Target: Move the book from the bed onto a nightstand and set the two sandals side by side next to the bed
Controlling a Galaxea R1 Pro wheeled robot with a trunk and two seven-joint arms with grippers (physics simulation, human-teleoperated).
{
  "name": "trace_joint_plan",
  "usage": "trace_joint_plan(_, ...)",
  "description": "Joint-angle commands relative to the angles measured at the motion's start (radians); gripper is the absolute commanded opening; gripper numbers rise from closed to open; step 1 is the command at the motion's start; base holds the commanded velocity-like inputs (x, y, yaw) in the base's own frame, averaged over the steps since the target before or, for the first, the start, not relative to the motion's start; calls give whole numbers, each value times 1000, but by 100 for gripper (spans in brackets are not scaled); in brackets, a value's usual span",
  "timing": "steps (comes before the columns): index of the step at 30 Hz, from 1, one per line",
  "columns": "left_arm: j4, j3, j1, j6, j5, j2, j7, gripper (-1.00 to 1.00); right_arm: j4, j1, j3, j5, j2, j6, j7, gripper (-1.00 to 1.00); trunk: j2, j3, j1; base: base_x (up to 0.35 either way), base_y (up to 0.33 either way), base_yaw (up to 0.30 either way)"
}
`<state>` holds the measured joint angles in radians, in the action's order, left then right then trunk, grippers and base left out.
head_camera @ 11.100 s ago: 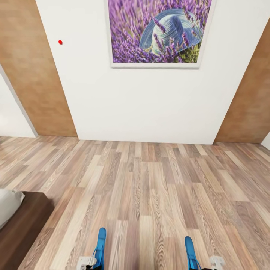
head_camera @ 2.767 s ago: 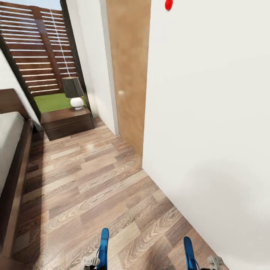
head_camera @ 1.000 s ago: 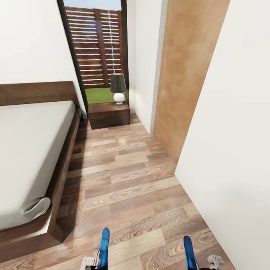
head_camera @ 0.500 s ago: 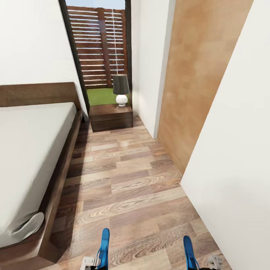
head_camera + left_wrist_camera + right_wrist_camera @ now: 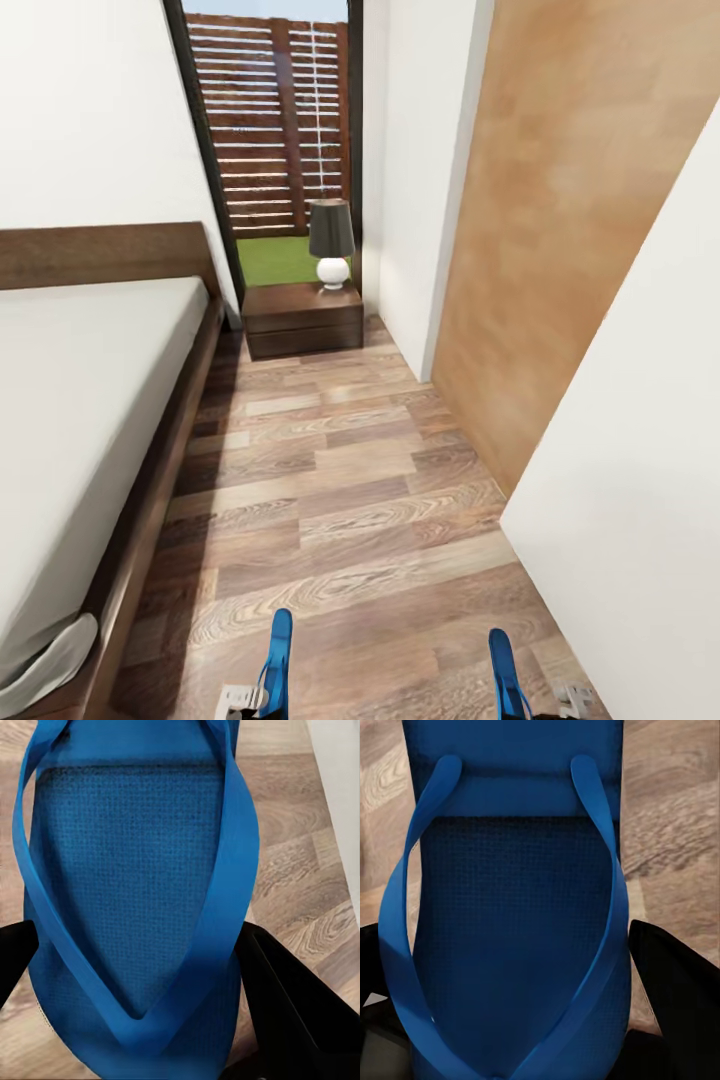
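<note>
Head view: the aisle between the bed [image 5: 90,400] and the wall leads to the nightstand [image 5: 303,318] with a lamp [image 5: 331,243]; both sandals, left [image 5: 277,672] and right [image 5: 502,672], are carried low, not yet set down. No book is visible on the mattress.

Left wrist view: the left gripper [image 5: 142,967] jaws are clamped on a sandal.

Right wrist view: the right gripper [image 5: 510,975] likewise grips its sandal.

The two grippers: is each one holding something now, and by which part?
Each holds a blue sandal by its sides: left gripper the left sandal, right gripper the right sandal.
</note>
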<state>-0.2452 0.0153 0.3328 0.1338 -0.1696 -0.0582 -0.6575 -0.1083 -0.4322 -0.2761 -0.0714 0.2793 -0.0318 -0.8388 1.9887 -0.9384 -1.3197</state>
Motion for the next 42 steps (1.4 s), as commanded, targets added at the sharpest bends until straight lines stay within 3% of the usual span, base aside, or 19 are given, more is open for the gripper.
trace_joint_plan(1,1,2,1,3,-2,0,-3,-100,-1,0,-9,-7,0,-3,-4,-100,0,-1,0,331,0,0)
trace_joint_plan(5,1,2,1,3,-2,0,16,-100,-1,0,-9,-7,0,-3,-4,-100,0,-1,0,331,0,0)
trace_joint_plan(10,1,2,0,23,-2,0,145,-100,-1,0,-9,-7,0,-3,-4,-100,0,-1,0,331,0,0)
trace_joint_plan(12,1,2,1,30,-2,0,156,-100,-1,0,-9,-7,0,-3,-4,-100,0,-1,0,331,0,0)
trace_joint_plan(34,1,-2,1,42,-1,0,163,-100,-1,0,-9,-8,0,-3,-3,-100,0,-1,0,331,0,0)
trace_joint_plan(37,1,-27,0,43,-2,0,163,-100,-1,0,-9,-8,0,-3,-3,-100,0,-1,0,331,0,39)
trace_joint_plan(39,1,-72,1,43,-2,0,164,-100,-1,0,-9,-8,0,-3,-3,-100,0,-1,0,331,0,223)
trace_joint_plan(42,1,-90,1,43,-3,0,164,-100,-1,0,-9,-8,0,-3,-3,-100,0,-1,0,331,0,247)
